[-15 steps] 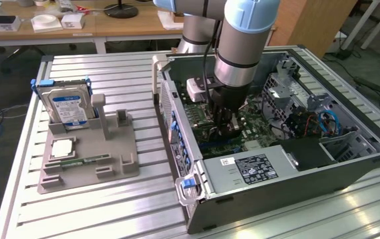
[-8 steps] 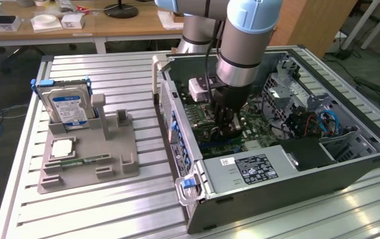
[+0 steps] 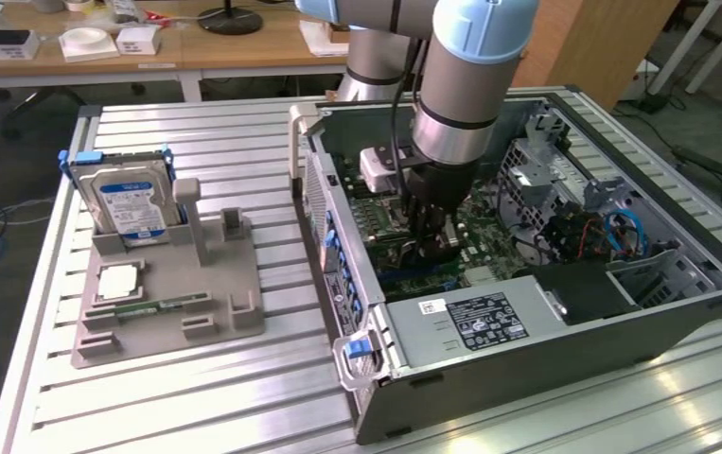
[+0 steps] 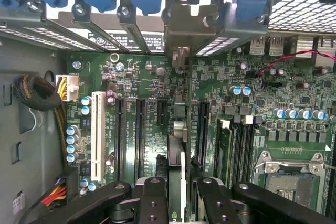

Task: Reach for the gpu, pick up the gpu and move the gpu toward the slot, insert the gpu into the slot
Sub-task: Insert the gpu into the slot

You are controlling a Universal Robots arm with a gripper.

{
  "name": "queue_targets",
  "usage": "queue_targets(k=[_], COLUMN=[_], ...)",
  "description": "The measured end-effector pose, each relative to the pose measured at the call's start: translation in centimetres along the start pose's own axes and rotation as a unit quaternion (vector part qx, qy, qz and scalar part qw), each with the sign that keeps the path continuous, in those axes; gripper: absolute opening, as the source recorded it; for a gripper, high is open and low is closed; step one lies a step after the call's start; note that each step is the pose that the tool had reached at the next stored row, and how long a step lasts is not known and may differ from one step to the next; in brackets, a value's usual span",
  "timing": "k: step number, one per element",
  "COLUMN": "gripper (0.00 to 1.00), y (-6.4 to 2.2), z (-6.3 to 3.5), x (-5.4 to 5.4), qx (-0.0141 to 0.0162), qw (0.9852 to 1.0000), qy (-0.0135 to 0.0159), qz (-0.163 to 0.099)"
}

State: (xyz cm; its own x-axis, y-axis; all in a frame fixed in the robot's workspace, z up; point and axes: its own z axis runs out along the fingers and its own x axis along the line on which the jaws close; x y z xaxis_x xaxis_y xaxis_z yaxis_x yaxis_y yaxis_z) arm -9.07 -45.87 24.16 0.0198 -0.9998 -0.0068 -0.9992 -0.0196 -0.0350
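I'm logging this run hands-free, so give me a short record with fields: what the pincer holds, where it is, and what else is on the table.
pincer: shut on the graphics card, inside the open computer case
graphics card: edge-on, above the green board
slot: long black one close beside the card; whether the card is seated cannot be told
table: hard drive upright in a grey stand, exterior view's left

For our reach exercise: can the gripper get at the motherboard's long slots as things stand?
Probably yes. The case stands open on its side, and the gripper, shut on the gpu, hangs right over the long slots with nothing between.
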Motion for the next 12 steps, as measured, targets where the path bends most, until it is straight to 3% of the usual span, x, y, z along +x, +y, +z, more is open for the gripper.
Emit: queue_targets(k=[12], gripper=[0.26], y=[0.32], z=[0.00], x=[-0.01], qx=[0.0002], qw=[0.9999], qy=[0.0003], qz=[0.010])
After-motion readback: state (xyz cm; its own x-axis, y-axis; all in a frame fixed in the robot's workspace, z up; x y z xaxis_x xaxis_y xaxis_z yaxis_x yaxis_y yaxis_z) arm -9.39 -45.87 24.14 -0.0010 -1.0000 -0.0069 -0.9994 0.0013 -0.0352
